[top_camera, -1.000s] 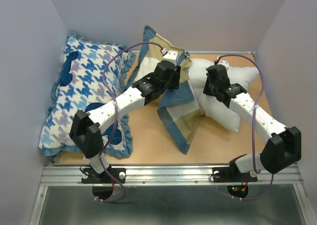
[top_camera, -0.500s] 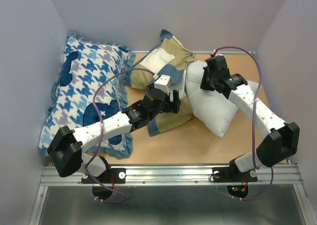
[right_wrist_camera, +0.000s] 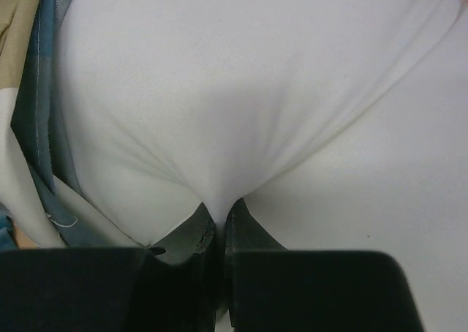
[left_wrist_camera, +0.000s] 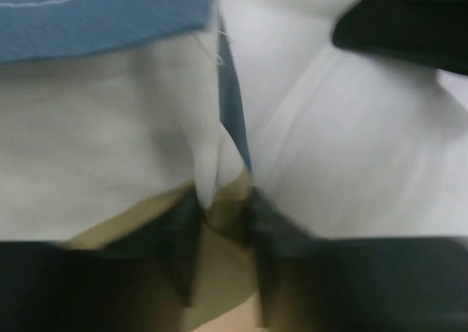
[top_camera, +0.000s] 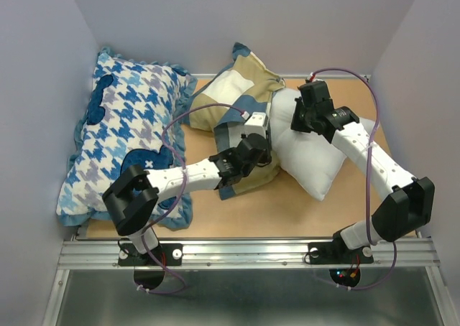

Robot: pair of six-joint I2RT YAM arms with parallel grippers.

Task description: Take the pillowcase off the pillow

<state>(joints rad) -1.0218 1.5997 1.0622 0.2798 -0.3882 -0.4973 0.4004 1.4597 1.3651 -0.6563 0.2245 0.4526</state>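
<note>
The pillowcase (top_camera: pixel 231 96), in tan, cream and slate blue blocks, lies crumpled at the back middle of the table, and its right part still overlaps the left end of the white pillow (top_camera: pixel 316 161). My left gripper (top_camera: pixel 257 148) sits low at the case's near edge, shut on a fold of tan fabric (left_wrist_camera: pixel 225 215), with the blue panel (left_wrist_camera: pixel 102 14) above it. My right gripper (top_camera: pixel 302 116) is on the pillow's upper left part, shut on a pinch of its white cloth (right_wrist_camera: pixel 218 213). The case's blue edging (right_wrist_camera: pixel 40 127) shows at the left of the right wrist view.
A blue-and-white houndstooth cushion (top_camera: pixel 122 139) with dark blue shapes fills the left side, and the left forearm crosses its lower right corner. Pale walls close in the left, back and right. Bare wooden tabletop (top_camera: pixel 287 211) shows in front of the pillow.
My left gripper let go of the case at the back, opened, dropped toward the near edge and shut on tan fabric. The case slumped. The right arm has held still since half a second ago.
</note>
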